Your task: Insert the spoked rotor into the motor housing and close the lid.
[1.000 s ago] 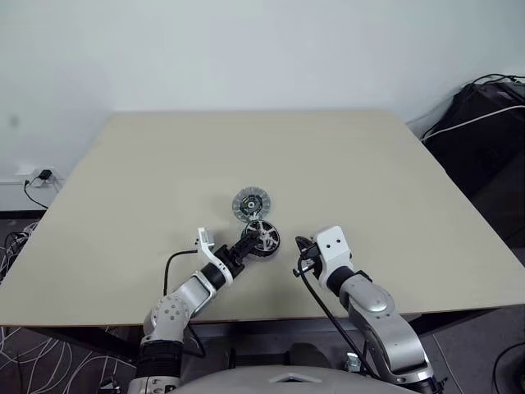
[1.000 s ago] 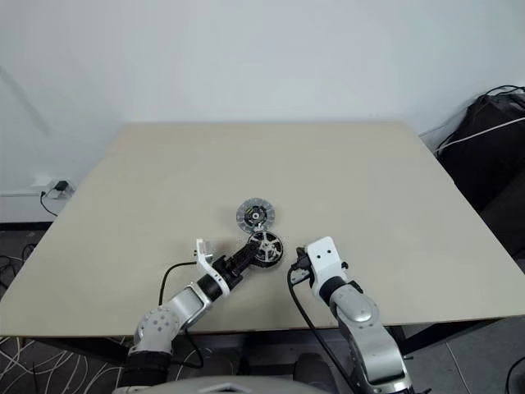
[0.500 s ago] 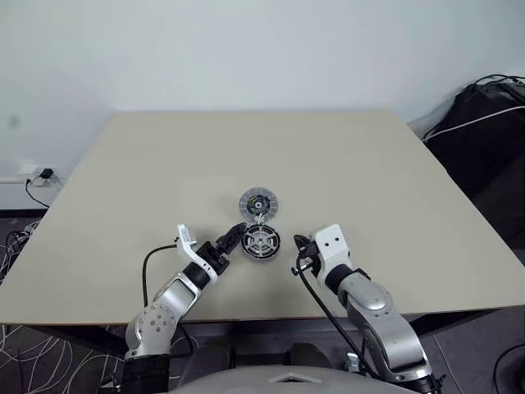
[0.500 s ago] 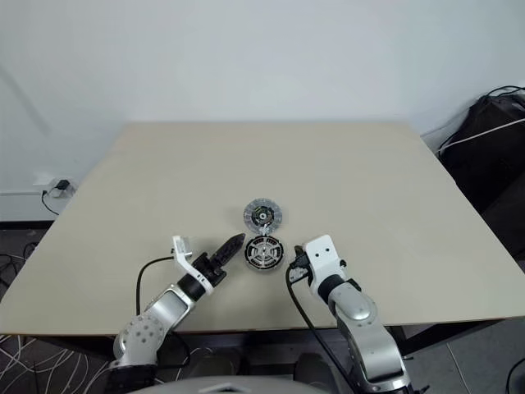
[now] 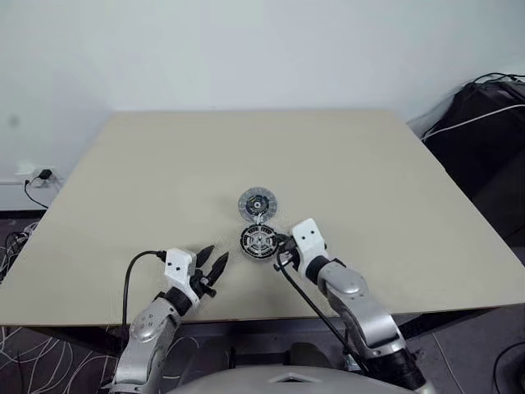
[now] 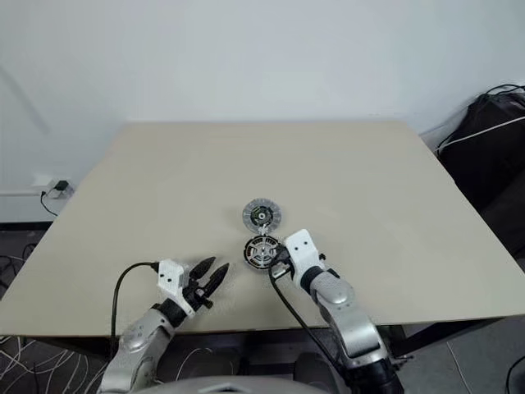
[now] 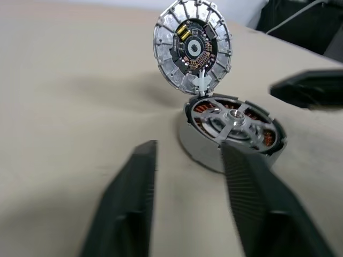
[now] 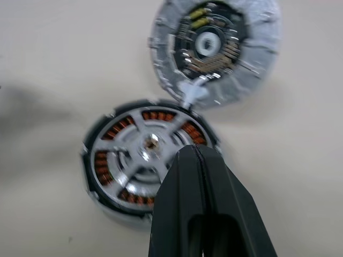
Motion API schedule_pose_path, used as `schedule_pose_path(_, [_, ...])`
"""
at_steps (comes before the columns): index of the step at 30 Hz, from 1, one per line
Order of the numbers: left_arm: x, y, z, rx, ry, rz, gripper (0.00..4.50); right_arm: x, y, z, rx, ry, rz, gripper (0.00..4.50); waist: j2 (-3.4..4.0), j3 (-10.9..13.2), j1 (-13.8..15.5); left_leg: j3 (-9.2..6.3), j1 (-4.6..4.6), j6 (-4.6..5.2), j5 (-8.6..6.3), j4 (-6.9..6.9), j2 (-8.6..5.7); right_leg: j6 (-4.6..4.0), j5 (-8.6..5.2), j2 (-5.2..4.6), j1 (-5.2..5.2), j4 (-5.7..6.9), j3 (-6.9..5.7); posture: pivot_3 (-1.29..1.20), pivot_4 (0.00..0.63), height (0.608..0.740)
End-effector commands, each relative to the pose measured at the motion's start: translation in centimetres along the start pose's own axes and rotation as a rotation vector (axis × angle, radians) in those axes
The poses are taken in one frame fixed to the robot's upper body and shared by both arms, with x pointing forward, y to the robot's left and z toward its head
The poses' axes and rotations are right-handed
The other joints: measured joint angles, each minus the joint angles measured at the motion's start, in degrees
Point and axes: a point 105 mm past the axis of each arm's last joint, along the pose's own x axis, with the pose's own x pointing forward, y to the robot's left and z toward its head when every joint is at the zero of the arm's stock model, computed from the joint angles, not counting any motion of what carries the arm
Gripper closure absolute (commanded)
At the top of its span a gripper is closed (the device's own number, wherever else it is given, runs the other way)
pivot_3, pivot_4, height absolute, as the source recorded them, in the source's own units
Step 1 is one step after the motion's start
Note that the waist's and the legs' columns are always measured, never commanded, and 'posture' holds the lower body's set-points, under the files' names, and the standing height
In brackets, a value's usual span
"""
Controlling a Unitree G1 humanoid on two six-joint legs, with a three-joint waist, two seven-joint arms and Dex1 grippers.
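The motor housing (image 5: 247, 247), with copper coils (image 8: 107, 160) around its ring, lies near the middle of the table. The spoked rotor (image 8: 144, 152) sits flat inside it, silver spokes up. Just behind it is the lid (image 5: 257, 203), dark-centred face showing, joined to the housing by a small white piece. My right gripper (image 5: 280, 246) is shut and empty, its tips over the housing's right rim. My left gripper (image 5: 209, 267) hangs open and empty to the left of the housing, near the front edge, well apart from it.
The beige table (image 5: 164, 164) is bare around the parts. A black bag with cables (image 5: 484, 123) sits off the table's right side. A wall socket with a plug (image 5: 37, 176) is low on the left wall.
My left gripper has let go of the rotor, which now lies flat in the housing, and has drawn back to the left. My right gripper has moved left up to the housing.
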Motion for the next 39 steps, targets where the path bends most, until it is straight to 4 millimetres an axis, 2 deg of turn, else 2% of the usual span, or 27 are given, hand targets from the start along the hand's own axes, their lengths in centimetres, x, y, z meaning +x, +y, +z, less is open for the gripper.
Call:
schedule_pose_path(1, [-0.4,-0.8,0.7,0.047,-0.045,-0.043,3.87,1.4,0.4,1.5,-0.025,-0.029,0.022,4.50,0.01,0.00,-0.07,0.00,0.00,0.00,0.00,-0.01,0.00,-0.01,0.00,0.06,0.00,0.00,0.00,0.00,0.000,0.740])
schedule_pose_path(3, [-0.7,-1.2,0.4,0.048,-0.034,-0.053,4.49,2.1,0.6,1.8,-0.037,-0.029,0.040,4.50,0.00,0.00,-0.18,0.01,0.00,0.01,0.00,-0.02,-0.02,-0.01,0.01,0.09,0.00,0.00,0.00,0.00,0.000,0.740])
schedule_pose_path(8, [-0.8,-1.5,0.2,0.022,-0.030,-0.029,4.49,3.1,0.9,1.6,-0.057,-0.007,0.065,4.50,0.04,0.02,-0.23,-0.02,0.00,0.02,0.00,-0.01,-0.03,0.14,0.09,0.12,0.00,0.03,-0.03,0.00,0.000,0.740])
schedule_pose_path(16, [-0.7,-1.5,0.3,-0.004,-0.039,-0.016,4.49,3.4,0.7,-1.2,-0.088,0.097,0.094,4.50,0.20,-0.12,-0.38,-0.02,0.02,0.01,0.00,0.00,-0.03,0.20,0.13,0.16,0.01,0.06,-0.03,0.00,0.000,0.740])
schedule_pose_path(18, [-0.6,-1.5,0.3,-0.007,-0.040,-0.017,4.49,3.2,0.6,-0.8,-0.105,0.081,0.103,4.50,0.28,-0.21,-0.37,-0.01,0.03,0.02,0.00,0.00,-0.03,0.20,0.13,0.15,0.02,0.06,-0.03,0.00,0.000,0.740])
schedule_pose_path(22, [-0.3,-1.7,0.3,-0.010,-0.042,-0.026,4.49,2.5,0.3,1.7,-0.177,0.010,0.150,4.50,0.33,-0.20,-0.31,-0.02,0.04,0.02,0.01,0.05,-0.03,0.21,0.11,0.15,0.05,0.06,-0.04,0.00,0.000,0.740])
schedule_pose_path(26, [0.1,-1.8,0.2,-0.014,-0.042,-0.042,4.49,0.6,0.5,3.3,-0.420,0.014,0.307,4.50,0.39,-0.15,-0.32,0.00,0.02,0.04,0.01,0.09,-0.04,0.28,0.07,0.15,0.04,0.04,-0.03,0.00,0.000,0.740])
schedule_pose_path(30, [0.4,-2.0,0.1,-0.020,-0.039,-0.054,4.50,-0.6,-0.1,3.3,-0.577,0.081,0.405,3.70,0.34,-0.17,-0.33,-0.02,0.02,0.04,0.01,0.09,-0.02,0.42,0.01,0.15,0.05,0.05,-0.06,0.00,0.000,0.740])
schedule_pose_path(34, [0.7,-2.2,0.3,-0.025,-0.044,-0.058,4.50,-1.3,-0.6,2.4,-0.731,0.181,0.497,2.42,0.29,-0.14,-0.24,-0.02,0.02,0.04,0.01,0.09,-0.04,0.46,0.06,0.12,0.07,0.03,-0.07,0.00,0.000,0.740])
schedule_pose_path(39, [0.7,-2.5,0.5,-0.040,-0.049,-0.051,4.50,-1.4,-0.9,1.7,-0.854,0.280,0.605,2.42,0.25,-0.12,-0.26,-0.02,0.02,0.05,0.01,0.11,-0.04,0.46,0.06,0.10,0.07,0.03,-0.07,0.00,0.000,0.740])
